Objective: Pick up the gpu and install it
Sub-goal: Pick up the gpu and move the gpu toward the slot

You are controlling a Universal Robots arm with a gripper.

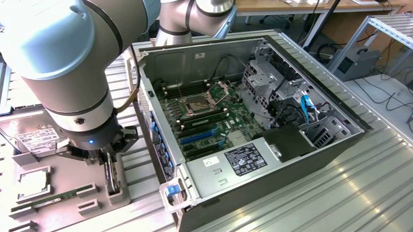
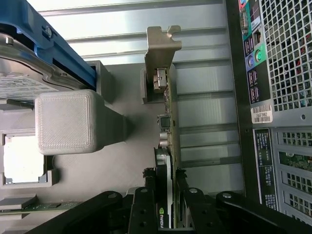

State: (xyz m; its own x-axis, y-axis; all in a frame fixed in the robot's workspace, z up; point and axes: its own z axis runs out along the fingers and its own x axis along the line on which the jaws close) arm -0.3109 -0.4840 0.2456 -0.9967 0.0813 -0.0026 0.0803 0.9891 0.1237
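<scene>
Wrist view has the gpu (image 2: 168,131) standing on its long edge in a slot of the grey tray (image 2: 122,165), seen edge-on, its long axis lying level and parallel to the side of the computer case (image 2: 287,58); its silver bracket (image 2: 162,53) is at the end away from the gripper (image 2: 165,173), the black cooler faces the grey block (image 2: 66,122) and the green board faces the case. The gripper's two black fingers (image 2: 146,204) are pressed against both faces of the card, pinching it at the end opposite the bracket. Close by on the tray lie a hard drive (image 2: 19,83) in a blue rail (image 2: 58,48), a processor (image 2: 22,163) and a memory stick (image 2: 29,204). From the exterior view, the gripper (image 1: 106,162) reaches straight down onto the gpu (image 1: 111,178) at the tray's (image 1: 71,169) edge, just beside the open case (image 1: 193,63), whose near wall stands between the card and the motherboard (image 1: 206,125)
</scene>
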